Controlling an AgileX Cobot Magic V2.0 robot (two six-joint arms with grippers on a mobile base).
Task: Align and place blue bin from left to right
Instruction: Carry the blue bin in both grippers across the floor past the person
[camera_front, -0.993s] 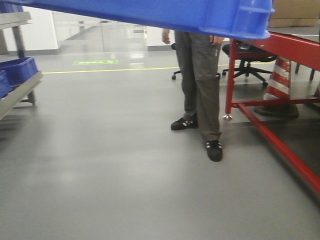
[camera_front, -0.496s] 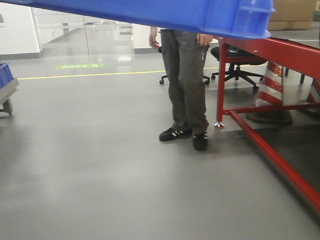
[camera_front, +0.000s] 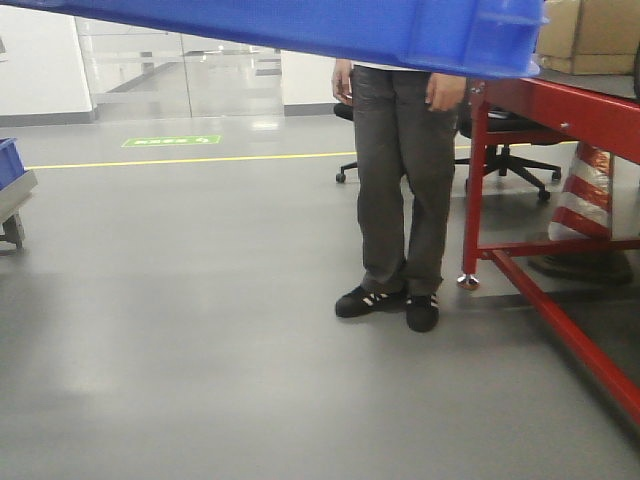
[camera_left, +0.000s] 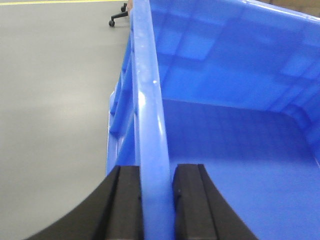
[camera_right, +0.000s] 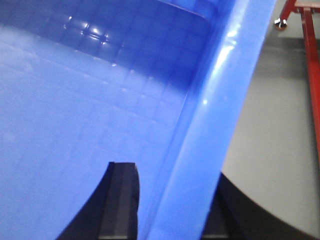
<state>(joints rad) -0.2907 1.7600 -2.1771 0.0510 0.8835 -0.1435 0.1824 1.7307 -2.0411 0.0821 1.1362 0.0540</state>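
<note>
The blue bin (camera_front: 300, 25) hangs off the floor, and its bright blue underside and ribbed corner fill the top of the front view. In the left wrist view my left gripper (camera_left: 156, 171) is shut on the bin's thick left rim (camera_left: 147, 100), one black finger on each side of it. My right gripper (camera_right: 172, 172) is likewise shut on the right rim (camera_right: 215, 100), with one finger inside the bin and the other outside. The bin's inside shows nothing in it.
A person (camera_front: 400, 180) in grey trousers stands straight ahead beside a red metal table frame (camera_front: 560, 110). Behind it are an office chair (camera_front: 510, 145), a striped cone (camera_front: 585, 195) and cardboard boxes (camera_front: 590, 35). A rack holding a smaller blue bin (camera_front: 8, 160) is at the far left.
The front view first swung so the left rack slid almost out of frame, then the person and red table shifted right and nearer. Both grippers kept hold of the bin.
</note>
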